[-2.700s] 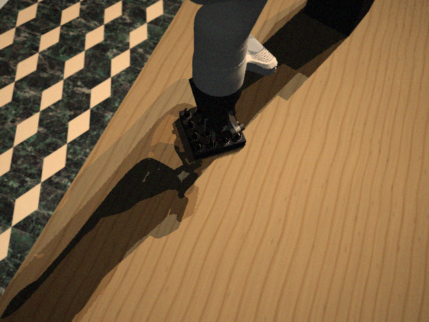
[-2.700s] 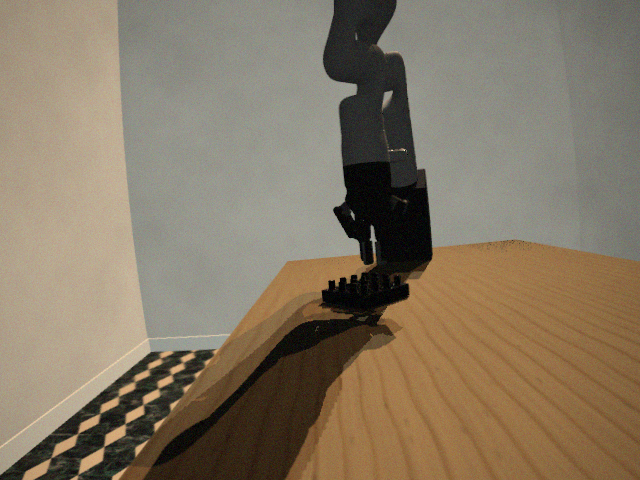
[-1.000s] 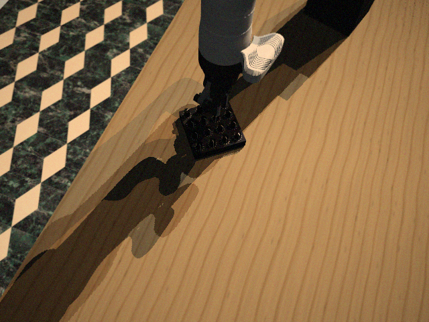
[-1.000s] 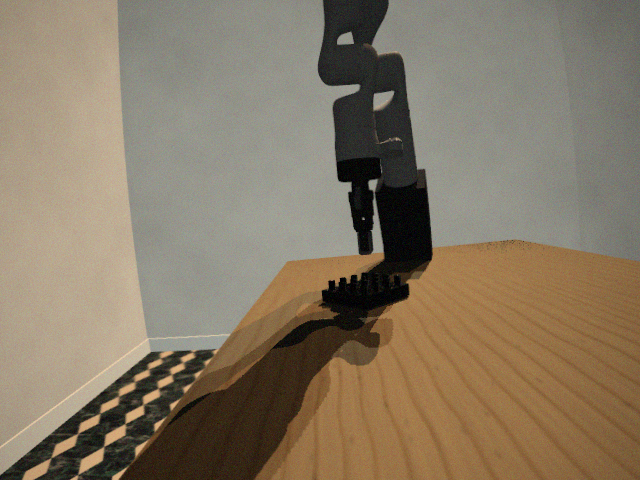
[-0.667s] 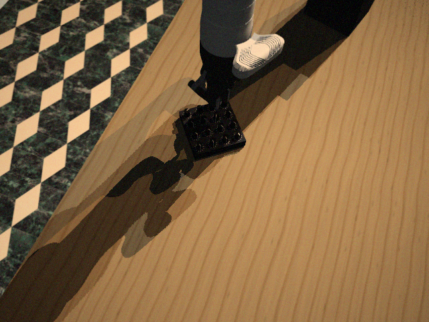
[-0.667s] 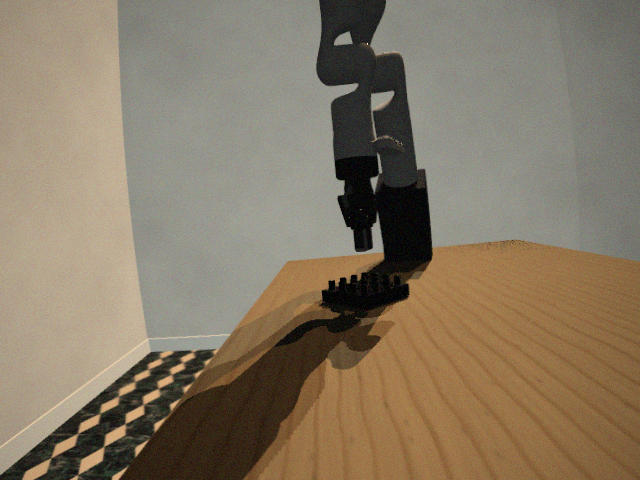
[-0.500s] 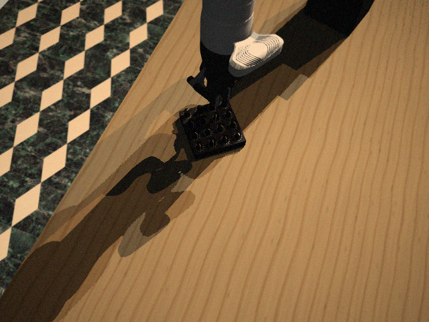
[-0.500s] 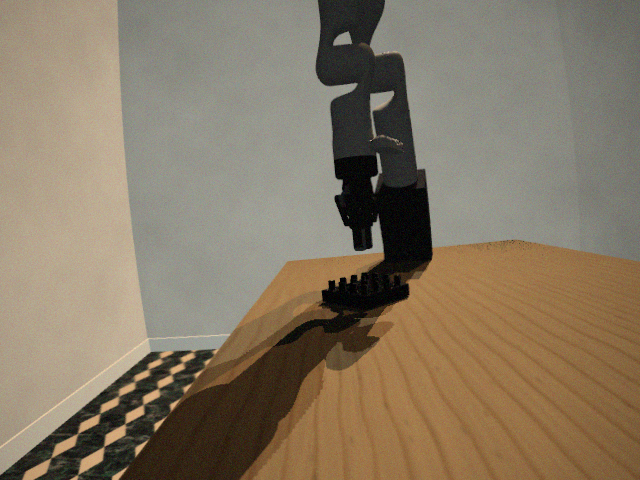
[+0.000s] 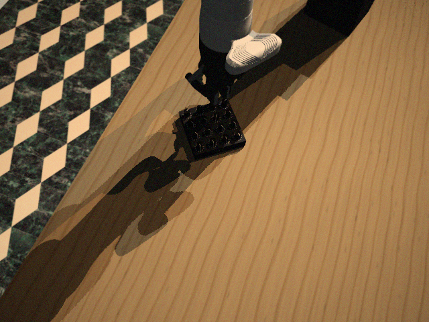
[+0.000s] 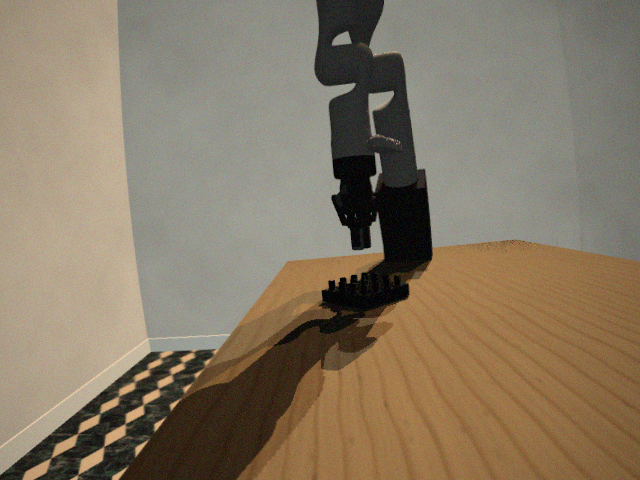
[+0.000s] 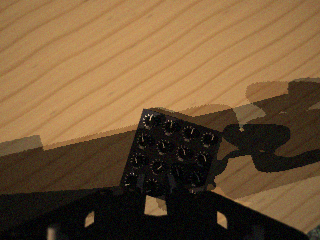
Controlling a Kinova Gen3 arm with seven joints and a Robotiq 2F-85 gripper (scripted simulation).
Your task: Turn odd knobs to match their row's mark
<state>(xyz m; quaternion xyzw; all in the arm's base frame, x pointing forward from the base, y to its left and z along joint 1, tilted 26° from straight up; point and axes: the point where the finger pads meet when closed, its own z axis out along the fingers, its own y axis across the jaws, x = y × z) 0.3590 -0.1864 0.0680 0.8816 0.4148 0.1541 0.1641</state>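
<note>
so, near to far, as the wrist view runs from the bottom edge upward:
gripper [image 10: 360, 242]: hangs clear above the knobs, nothing between the fingers; they stand narrowed to a small gap, not spread wide. the exterior view shows air between fingertips and knob tops.
knob box [image 11: 172, 155]: lower middle of the wrist view, turned at a slant, sixteen knobs in a four-by-four grid; it stands on its feet on the table [image 9: 312, 208], in the upper middle of the top view, partly in the arm's shadow.
white lines: too small and dim to read which knob disagrees with its row; the socket side cannot be told either.
step in hand: judged to be lining up over one knob before coming down.
doing it well: centre the fingers over a single knob, with the gap wider than its cap, descend straight, so that neighbours stay untouched.
turning: twist slowly about the knob's own axis, stop at the row's mark, never push toward the gap with the printed name.
risk: a slanted descent may nudge the box or an adjacent knob.
</note>
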